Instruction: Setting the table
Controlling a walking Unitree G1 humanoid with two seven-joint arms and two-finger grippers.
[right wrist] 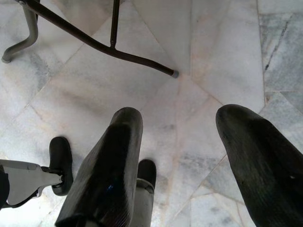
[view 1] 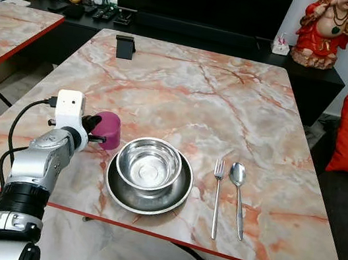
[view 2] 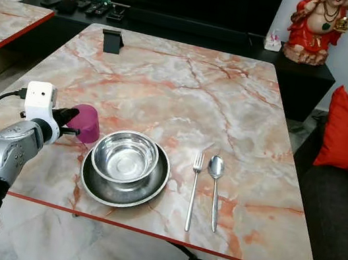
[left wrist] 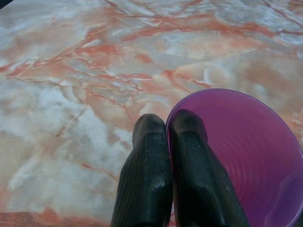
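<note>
A purple cup (view 1: 108,130) is being held by the left tool (left wrist: 166,142), with one black finger (left wrist: 147,170) outside the rim and the other finger inside, pinched close together on the cup's wall. The cup is seen at the near edge of the table (view 1: 187,92), toward its left corner, just beside a steel plate (view 1: 148,189). Whether the cup's bottom rests on the table or is lifted a little cannot be told. A steel bowl (view 1: 149,163) has been set on the plate. To the right of the plate, a fork (view 1: 217,194) and a spoon (view 1: 237,194) are laid side by side, a little apart from each other, pointing away from the near edge. So most of the place looks set: plate, bowl, fork and spoon are all down. It is judged that the cup is the last piece, and that it must be put down and let go. Care would be needed so the cup is not tipped when the finger inside it is pulled out. A small black stand (view 1: 125,46) is seen near the far left corner. The right tool (right wrist: 180,156) hangs low over the floor (right wrist: 227,56) with its fingers spread wide and nothing held.
</note>
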